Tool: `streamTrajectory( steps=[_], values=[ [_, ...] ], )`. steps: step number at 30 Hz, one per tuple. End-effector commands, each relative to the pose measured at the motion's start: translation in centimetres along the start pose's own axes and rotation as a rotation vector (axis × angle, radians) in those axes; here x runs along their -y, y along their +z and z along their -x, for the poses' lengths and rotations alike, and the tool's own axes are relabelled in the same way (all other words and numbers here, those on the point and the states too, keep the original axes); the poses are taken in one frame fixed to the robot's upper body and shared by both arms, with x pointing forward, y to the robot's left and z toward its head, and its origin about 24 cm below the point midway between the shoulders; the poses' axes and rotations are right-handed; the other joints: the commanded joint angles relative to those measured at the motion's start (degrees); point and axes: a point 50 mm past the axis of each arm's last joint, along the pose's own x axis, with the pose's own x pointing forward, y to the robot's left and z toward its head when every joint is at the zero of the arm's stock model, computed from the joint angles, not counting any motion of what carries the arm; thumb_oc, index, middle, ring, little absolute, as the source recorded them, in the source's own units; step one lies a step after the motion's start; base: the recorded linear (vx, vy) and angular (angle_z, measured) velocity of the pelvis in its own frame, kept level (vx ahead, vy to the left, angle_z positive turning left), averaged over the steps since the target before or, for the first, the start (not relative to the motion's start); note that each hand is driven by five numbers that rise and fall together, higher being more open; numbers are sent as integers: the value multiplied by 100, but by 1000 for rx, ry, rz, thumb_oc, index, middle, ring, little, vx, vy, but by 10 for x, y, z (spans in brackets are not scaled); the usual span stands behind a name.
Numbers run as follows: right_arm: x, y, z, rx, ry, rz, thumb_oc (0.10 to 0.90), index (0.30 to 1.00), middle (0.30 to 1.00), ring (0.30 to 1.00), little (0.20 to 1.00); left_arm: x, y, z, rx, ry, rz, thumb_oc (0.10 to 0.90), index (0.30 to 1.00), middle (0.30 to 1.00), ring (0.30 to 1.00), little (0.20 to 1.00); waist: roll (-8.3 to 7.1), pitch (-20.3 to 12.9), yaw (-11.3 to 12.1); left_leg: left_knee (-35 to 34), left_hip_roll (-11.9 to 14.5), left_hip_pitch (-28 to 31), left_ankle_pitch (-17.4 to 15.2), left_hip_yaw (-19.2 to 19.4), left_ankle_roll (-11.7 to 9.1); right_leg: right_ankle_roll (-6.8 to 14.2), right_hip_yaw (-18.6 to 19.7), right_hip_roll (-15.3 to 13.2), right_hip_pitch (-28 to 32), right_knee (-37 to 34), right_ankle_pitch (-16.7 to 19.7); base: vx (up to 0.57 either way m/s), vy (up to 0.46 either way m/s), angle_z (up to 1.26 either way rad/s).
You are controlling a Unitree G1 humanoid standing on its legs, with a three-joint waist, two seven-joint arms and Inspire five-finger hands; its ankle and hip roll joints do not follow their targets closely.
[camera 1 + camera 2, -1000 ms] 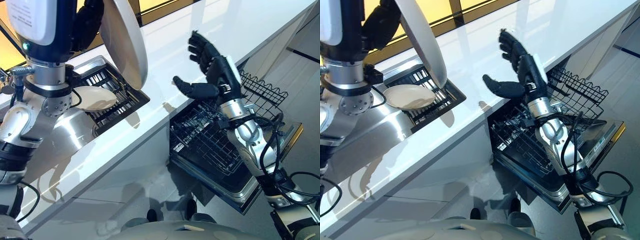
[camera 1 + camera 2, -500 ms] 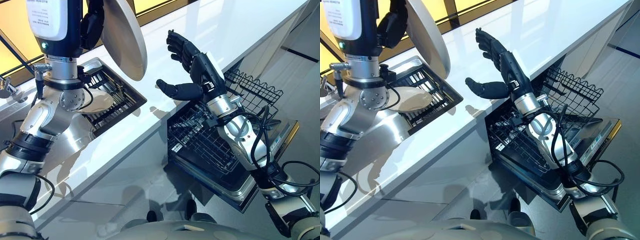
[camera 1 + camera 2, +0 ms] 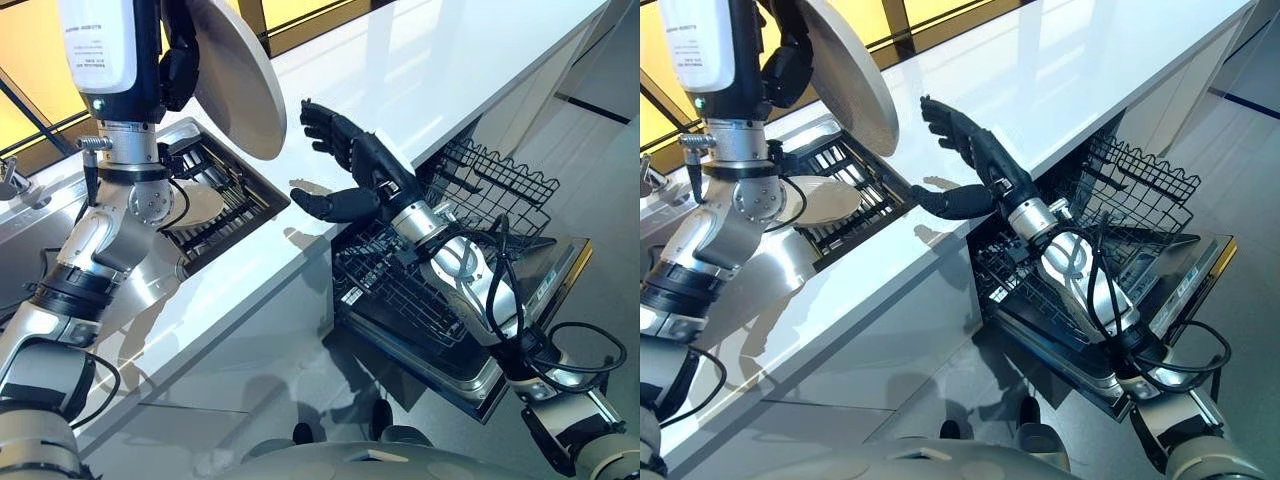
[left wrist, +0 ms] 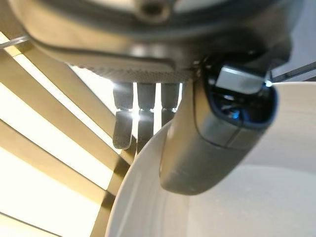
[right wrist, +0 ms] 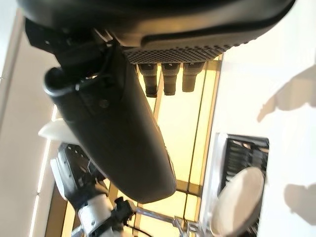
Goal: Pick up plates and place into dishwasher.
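At upper left the left hand (image 3: 178, 60) pinches a round cream plate (image 3: 236, 78), held on edge above the black drying rack (image 3: 228, 195) holding a second cream plate (image 3: 820, 200); mid-frame, the right hand (image 3: 350, 170) spreads empty over the white counter (image 3: 420, 70), above the dishwasher's black wire basket (image 3: 480, 190).

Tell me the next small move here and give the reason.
Probably bring the right robot hand closer to the raised plate to take it over. The left robot hand holds that plate upright above the counter, the right is open beside it, and the dishwasher rack sits on the right.
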Motion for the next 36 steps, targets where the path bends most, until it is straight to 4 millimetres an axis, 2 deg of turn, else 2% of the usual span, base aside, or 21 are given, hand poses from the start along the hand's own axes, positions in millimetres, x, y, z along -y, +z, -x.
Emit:
streamTrajectory(
  steps=[1, 10, 17, 26, 27, 28, 29, 30, 36],
  values=[
    [-7, 60, -28, 293, 43, -35, 800, 900, 900, 900, 900, -19, 6, -35, 59, 163, 15, 100, 300, 300, 300, 200, -78, -682, 46, 21, -351, -332, -280, -3, 16, -72, -204, 516, 293, 536, -1189, 0, 0, 0],
    [-16, 66, -33, 340, -18, -108, 800, 900, 900, 900, 900, -5, 23, -28, 75, 153, 94, 100, 300, 300, 300, 200, -83, -667, 71, 16, -357, -316, -286, -37, 25, -92, -233, 518, 320, 545, -1212, 0, 0, 0],
    [-10, 75, -33, 427, -199, -142, 800, 900, 900, 900, 900, 8, 42, -17, 82, 138, 201, 100, 300, 300, 300, 200, -60, -630, 71, 29, -373, -287, -319, -59, 47, -104, -239, 516, 330, 586, -1246, 0, 0, 0],
    [-6, 76, -29, 453, -312, -144, 800, 900, 900, 900, 900, 14, 65, -6, 127, 110, 337, 100, 300, 300, 300, 200, -63, -586, 65, 51, -391, -252, -352, -91, 82, -107, -242, 507, 334, 644, -1278, 0, 0, 0],
    [-6, 74, -29, 434, -320, -150, 720, 832, 832, 832, 820, 13, 69, -4, 139, 111, 373, 100, 300, 300, 300, 200, -63, -586, 64, 51, -395, -248, -354, -96, 89, -111, -239, 506, 336, 648, -1283, 0, 0, 0],
    [-5, 72, -28, 425, -327, -156, 553, 688, 688, 688, 653, 12, 72, -3, 155, 114, 391, 100, 300, 300, 300, 200, -65, -585, 69, 50, -395, -242, -358, -99, 89, -111, -244, 505, 344, 647, -1289, 0, 0, 0],
    [-4, 70, -27, 422, -342, -167, 254, 432, 432, 432, 354, 10, 77, -2, 172, 116, 417, 100, 300, 300, 300, 200, -69, -577, 72, 46, -393, -240, -357, -98, 90, -112, -252, 505, 347, 645, -1288, 0, 0, 0],
    [-2, 69, -25, 423, -360, -175, 100, 300, 300, 300, 200, 9, 81, 0, 186, 114, 437, 100, 300, 300, 300, 200, -68, -573, 74, 44, -391, -238, -354, -100, 88, -112, -260, 504, 351, 645, -1284, 0, 0, 0],
    [5, 65, -14, 447, -431, -201, 100, 300, 300, 300, 200, 6, 95, 11, 213, 64, 541, 100, 300, 300, 300, 200, -85, -541, 84, 36, -397, -235, -365, -145, 100, -96, -281, 502, 357, 622, -1278, 0, 0, 0]
  ],
)
